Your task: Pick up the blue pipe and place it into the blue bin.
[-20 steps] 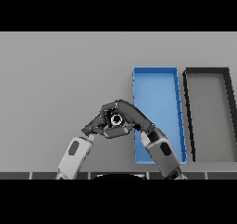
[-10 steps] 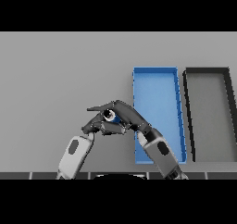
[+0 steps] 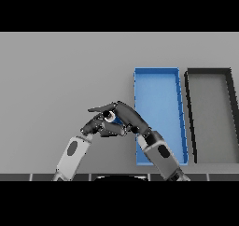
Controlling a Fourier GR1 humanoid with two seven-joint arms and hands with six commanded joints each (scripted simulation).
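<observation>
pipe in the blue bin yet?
No. The blue pipe sits between the right hand and left hand, left of the blue bin.

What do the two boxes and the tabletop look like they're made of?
The blue bin looks like plastic: even colour, thin straight walls, matte. The black bin beside it looks the same, in dark walls with a grey floor. The table is a flat, dull grey with no grain or shine; its material cannot be told.
</observation>
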